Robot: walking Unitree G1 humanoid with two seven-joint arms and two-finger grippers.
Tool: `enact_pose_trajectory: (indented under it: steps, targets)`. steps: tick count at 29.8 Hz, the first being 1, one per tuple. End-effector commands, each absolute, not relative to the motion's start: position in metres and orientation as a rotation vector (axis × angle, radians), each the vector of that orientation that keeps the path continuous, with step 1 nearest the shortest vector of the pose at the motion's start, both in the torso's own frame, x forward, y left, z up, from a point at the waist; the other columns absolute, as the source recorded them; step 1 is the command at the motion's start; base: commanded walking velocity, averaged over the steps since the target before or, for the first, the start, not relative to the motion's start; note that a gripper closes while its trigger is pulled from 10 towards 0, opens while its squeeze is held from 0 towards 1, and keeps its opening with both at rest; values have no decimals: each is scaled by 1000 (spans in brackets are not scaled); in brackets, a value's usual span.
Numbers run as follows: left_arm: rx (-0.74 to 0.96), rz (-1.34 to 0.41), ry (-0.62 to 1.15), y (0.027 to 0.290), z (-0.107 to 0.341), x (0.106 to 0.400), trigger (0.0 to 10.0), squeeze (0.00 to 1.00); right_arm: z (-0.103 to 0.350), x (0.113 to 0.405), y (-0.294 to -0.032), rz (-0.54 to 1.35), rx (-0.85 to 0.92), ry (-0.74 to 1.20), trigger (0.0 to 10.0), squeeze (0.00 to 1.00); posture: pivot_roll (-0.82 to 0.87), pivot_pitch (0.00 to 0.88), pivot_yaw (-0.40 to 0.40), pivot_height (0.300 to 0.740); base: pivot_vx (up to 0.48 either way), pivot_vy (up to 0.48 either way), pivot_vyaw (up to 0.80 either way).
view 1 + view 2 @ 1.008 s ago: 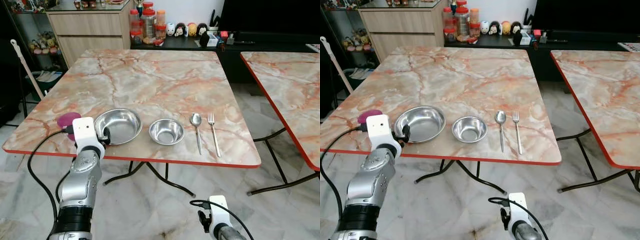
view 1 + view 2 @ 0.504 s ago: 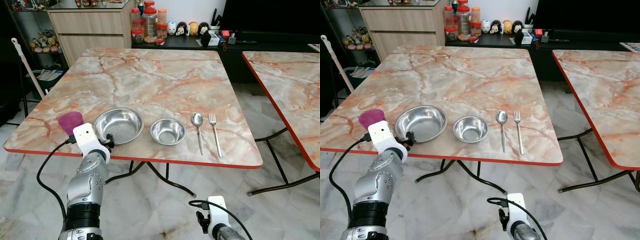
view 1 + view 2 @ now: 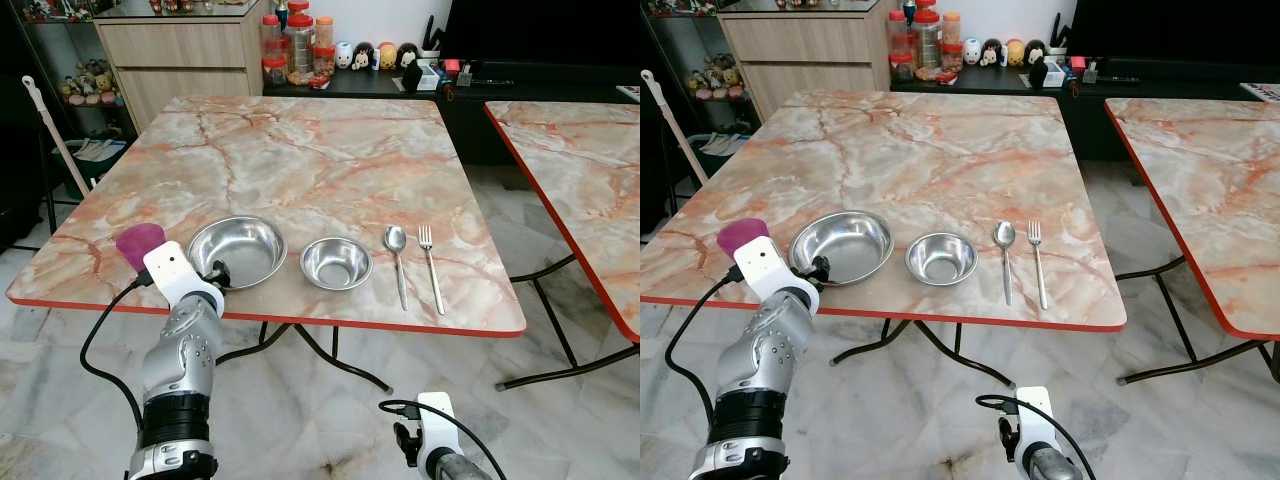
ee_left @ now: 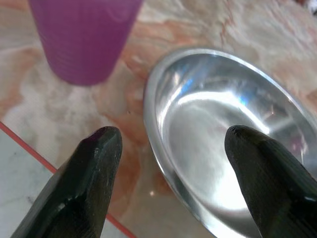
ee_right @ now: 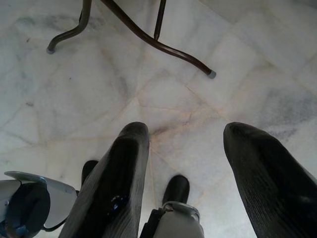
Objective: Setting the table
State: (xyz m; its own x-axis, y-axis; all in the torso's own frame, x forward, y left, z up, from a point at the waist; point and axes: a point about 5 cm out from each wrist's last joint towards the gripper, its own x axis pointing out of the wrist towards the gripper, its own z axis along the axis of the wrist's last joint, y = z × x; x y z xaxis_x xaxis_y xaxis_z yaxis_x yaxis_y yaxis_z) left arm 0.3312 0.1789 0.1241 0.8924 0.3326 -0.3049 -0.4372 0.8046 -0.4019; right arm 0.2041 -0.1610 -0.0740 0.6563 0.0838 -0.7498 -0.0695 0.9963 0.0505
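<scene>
Left wrist view gives the best look: the left claw [image 4: 168, 163] is spread wide with nothing between its fingers, hanging just past the near edge of the table [image 3: 330, 150], one finger [image 4: 94, 163] over the marble between the purple cup [image 4: 86, 39] and the big steel bowl [image 4: 228, 134], the other finger over the bowl's inside. From the head camera the place setting looks pretty much laid out along the near edge: purple cup [image 3: 138, 243] at the robot's far left, the big bowl [image 3: 237, 251] just beside it, a smaller steel bowl [image 3: 336, 262] next, then a spoon [image 3: 396, 262] and a fork [image 3: 429, 265] lying side by side, not touching. My guess is the big bowl is the thing in play, maybe a nudge or nothing more. The cup looks like thin plastic, so light and a bit squishy, and easy to tip; I'd grab it around the middle of the wall with a gentle squeeze, not by the rim. The bowls are stiff but shiny and slick, so a pinch on the rim is the only real hold, and they'd slide on that polished marble. Right claw [image 5: 181, 168] hangs down low over the tiled floor [image 5: 237, 64], fingers apart and empty.
</scene>
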Motion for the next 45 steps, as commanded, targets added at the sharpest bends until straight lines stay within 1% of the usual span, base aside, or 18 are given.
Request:
enact_pose_trajectory:
  steps: [1,3,17,20,30,36,45]
  targets:
    - [-523,421,227,176,127,335,10000,0,-74,204,-163,75,28,850,10000,0,91,0,-1,719,0,0,0]
    - [-550,435,232,175,127,336,10000,0,-75,203,-163,76,28,853,10000,0,89,0,-2,719,0,0,0]
    - [-556,480,241,181,126,342,10000,0,-76,200,-166,61,36,857,10000,0,68,0,6,719,0,0,0]
    - [-575,507,250,187,123,340,10000,0,-76,201,-165,60,42,855,10000,0,71,0,6,719,0,0,0]
    - [-578,532,263,195,118,339,10000,0,-77,199,-162,68,46,859,10000,0,75,0,9,719,0,0,0]
    - [-634,493,292,189,114,342,10000,0,-77,199,-163,61,50,858,10000,0,66,0,13,719,0,0,0]
    - [-630,440,309,179,113,345,10000,0,-77,199,-163,57,56,857,10000,0,65,0,14,719,0,0,0]
